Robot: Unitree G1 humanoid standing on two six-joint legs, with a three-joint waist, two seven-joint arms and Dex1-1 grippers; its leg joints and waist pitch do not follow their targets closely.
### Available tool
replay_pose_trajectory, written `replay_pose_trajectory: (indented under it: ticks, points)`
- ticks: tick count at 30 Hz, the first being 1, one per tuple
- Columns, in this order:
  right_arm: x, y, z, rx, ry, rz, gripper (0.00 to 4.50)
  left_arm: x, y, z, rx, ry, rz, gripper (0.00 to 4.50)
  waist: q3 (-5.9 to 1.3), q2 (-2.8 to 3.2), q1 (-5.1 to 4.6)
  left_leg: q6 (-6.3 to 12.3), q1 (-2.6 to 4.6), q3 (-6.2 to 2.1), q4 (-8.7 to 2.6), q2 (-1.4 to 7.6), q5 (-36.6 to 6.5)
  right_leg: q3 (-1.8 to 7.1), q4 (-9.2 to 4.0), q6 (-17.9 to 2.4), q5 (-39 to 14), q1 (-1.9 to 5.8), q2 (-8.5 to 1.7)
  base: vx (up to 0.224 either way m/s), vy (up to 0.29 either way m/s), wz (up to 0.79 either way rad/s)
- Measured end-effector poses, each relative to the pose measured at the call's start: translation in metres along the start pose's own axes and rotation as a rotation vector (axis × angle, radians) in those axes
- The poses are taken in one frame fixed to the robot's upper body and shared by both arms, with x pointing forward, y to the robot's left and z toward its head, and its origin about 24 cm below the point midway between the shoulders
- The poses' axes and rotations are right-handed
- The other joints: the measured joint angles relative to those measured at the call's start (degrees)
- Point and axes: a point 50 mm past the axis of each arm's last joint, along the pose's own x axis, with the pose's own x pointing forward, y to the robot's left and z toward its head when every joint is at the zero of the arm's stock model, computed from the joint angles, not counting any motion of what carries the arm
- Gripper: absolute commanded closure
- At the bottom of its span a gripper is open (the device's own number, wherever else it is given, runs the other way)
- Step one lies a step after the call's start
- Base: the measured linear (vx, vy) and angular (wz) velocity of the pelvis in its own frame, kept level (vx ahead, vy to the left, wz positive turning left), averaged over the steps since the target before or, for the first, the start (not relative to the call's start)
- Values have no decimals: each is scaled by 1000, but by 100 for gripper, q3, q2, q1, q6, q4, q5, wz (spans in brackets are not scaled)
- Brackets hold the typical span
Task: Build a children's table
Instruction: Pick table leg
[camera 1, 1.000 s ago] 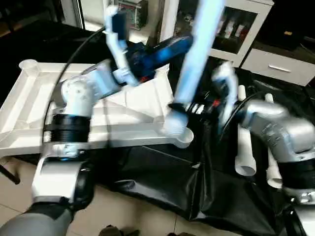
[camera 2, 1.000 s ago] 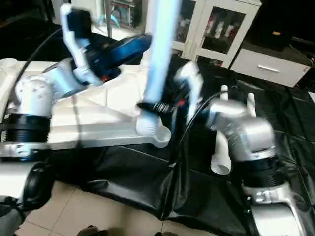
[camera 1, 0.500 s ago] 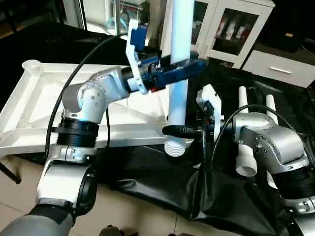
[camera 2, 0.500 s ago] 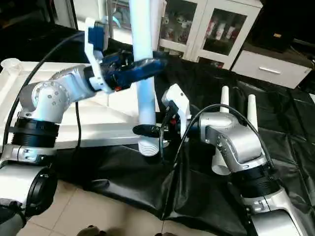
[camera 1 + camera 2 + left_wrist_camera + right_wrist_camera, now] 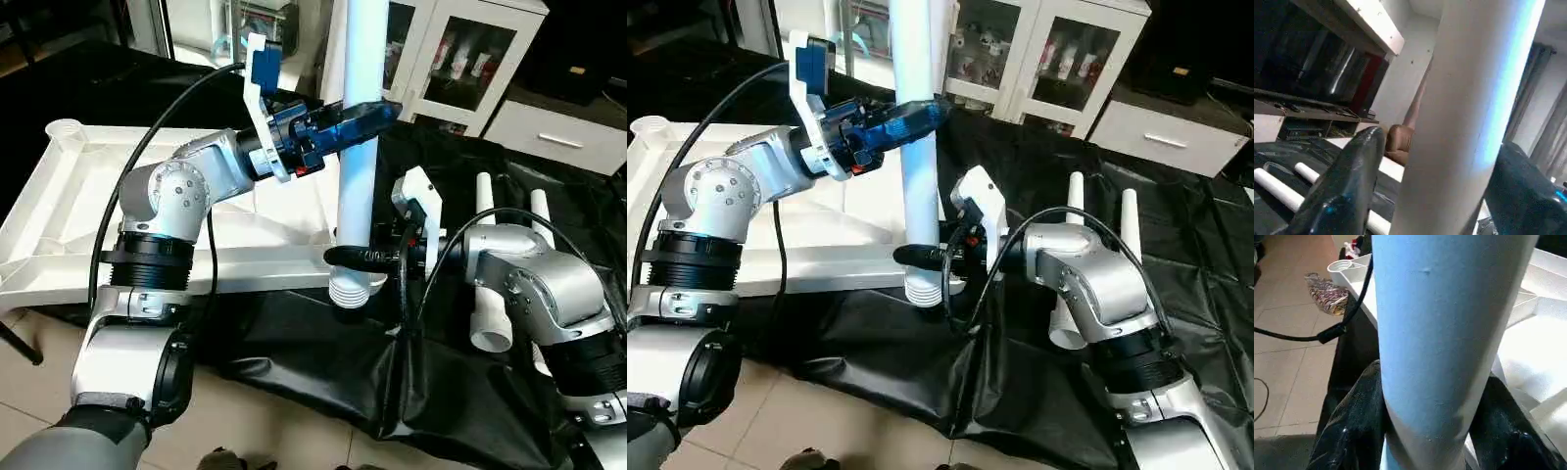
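Note:
The white tabletop [image 5: 59, 225] lies underside up on the black-draped work table, ribs and a round corner socket [image 5: 61, 128] showing. One white leg [image 5: 358, 176] stands upright at the tabletop's near right corner, its ribbed end [image 5: 350, 292] low against that corner; the socket there is hidden. My left gripper [image 5: 358, 116] is closing on the leg high up. My right gripper [image 5: 355, 258] is shut on it just above the ribbed end. The wrist views show the leg [image 5: 1469, 122] [image 5: 1440, 333] between dark fingers [image 5: 1347, 186] [image 5: 1352, 431].
Two spare white legs [image 5: 487, 284] [image 5: 537, 211] lie on the black cloth behind my right arm. White glass-door cabinets [image 5: 460, 59] and a drawer unit [image 5: 558, 132] stand at the back. Tiled floor [image 5: 39, 392] lies below the table's front edge.
The leg has swung from a tilt to upright at the tabletop's near right corner. The right gripper has kept hold of it; the left one is closing on it.

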Motion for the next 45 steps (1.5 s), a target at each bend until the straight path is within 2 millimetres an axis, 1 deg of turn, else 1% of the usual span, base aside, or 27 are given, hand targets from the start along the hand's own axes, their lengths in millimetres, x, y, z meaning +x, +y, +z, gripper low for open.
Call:
replay_pose_trajectory:
  ticks: [6,10,12,14,16,18,21,22,23,25,27,28,31,34,45]
  points:
    - [1,0,0,1,-4,0,267,1,-3,2,10,12,-3,200,0,1,1,0,-2,0,-1,0,0,-1,-2,0,0,-1,0,0,0,0]
    - [1,-2,0,7,-11,-10,267,1,-3,3,50,21,26,230,0,1,-1,0,0,0,0,0,0,0,0,0,0,0,0,0,0,0]
    - [2,-2,0,16,-23,-11,197,3,-2,5,75,33,43,249,3,6,-3,-1,-1,-2,0,0,0,-2,0,0,0,0,0,0,0,0]
    - [3,-2,3,16,-42,-13,194,6,-3,10,96,42,52,255,8,21,-4,-1,-1,-3,1,0,0,-2,0,-1,1,0,0,0,0,0]
    - [0,-4,10,4,-65,-20,179,10,-5,16,119,44,44,262,3,37,-4,0,0,-3,1,-1,0,-2,-1,-1,1,2,0,0,0,0]
    - [-3,-6,13,-2,-74,-24,156,11,-6,17,131,49,35,267,0,42,-3,0,0,-3,0,-1,0,-2,-1,-1,1,2,0,0,0,0]
    - [-5,-6,13,-2,-69,-21,134,13,-7,15,133,68,19,272,1,43,-4,0,0,-3,0,-1,0,-2,1,-1,1,1,1,0,0,0]
    - [-5,-6,13,0,-65,-16,134,13,-8,14,133,72,14,272,1,42,-5,0,0,-3,1,-1,0,-2,1,-1,1,1,0,0,0,0]
    - [-6,-6,13,3,-60,-14,113,14,-8,14,133,76,10,274,1,42,-4,0,0,-3,2,-1,0,-2,2,-1,1,1,0,0,0,0]
    - [-7,-6,12,4,-56,-11,106,14,-9,13,135,81,-1,275,1,42,-4,0,0,-3,2,0,0,-2,3,-2,2,2,0,0,0,0]
    - [-7,-6,12,6,-55,-7,86,15,-10,13,141,88,-11,275,1,42,-4,0,0,-3,3,0,0,-2,4,-2,1,1,0,0,0,0]
    - [-7,-6,12,8,-53,-7,67,15,-10,12,142,90,-13,276,0,42,-4,0,0,-3,3,0,0,-2,3,-2,2,1,0,0,0,0]
    - [-7,-7,11,19,-46,-11,59,14,-12,12,155,99,-17,276,0,41,-5,0,0,-3,3,0,0,-1,3,-2,1,1,0,0,0,0]
    - [-6,-9,12,39,-33,-14,32,12,-13,10,178,110,-26,276,0,40,-5,0,0,-3,3,0,1,-2,4,-2,1,0,0,0,0,0]
    - [-2,-8,8,102,-23,15,29,17,-19,6,235,169,-60,277,-1,38,-2,0,-1,-3,5,0,1,-1,4,-1,1,0,0,0,0,0]
